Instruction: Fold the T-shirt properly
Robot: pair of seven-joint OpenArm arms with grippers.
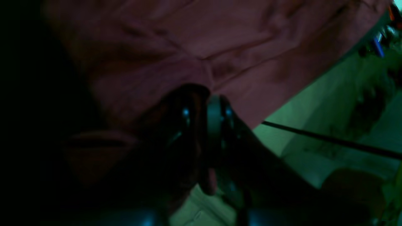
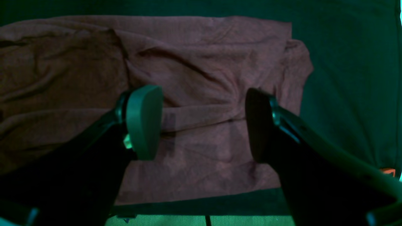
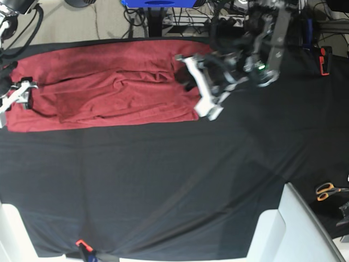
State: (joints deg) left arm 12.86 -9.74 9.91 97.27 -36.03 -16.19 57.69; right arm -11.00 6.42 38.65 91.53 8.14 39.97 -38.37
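Note:
The brick-red T-shirt (image 3: 109, 87) lies as a long creased band across the far left of the black table cloth (image 3: 174, 180). My left gripper (image 3: 199, 93) is at the shirt's right end. In the left wrist view its fingers (image 1: 205, 100) are pressed together on a pinch of the red fabric (image 1: 220, 40), and creases run to the pinch. My right gripper (image 3: 16, 95) is at the shirt's left end. In the right wrist view it (image 2: 201, 125) is open, with both pads spread just above the wrinkled shirt (image 2: 194, 72) and nothing between them.
Orange-handled scissors (image 3: 327, 190) lie at the right edge. A white panel (image 3: 297, 229) stands at the front right. An orange-and-black tool (image 3: 324, 60) lies at the far right. Cables and a blue frame (image 3: 158, 3) are behind the table.

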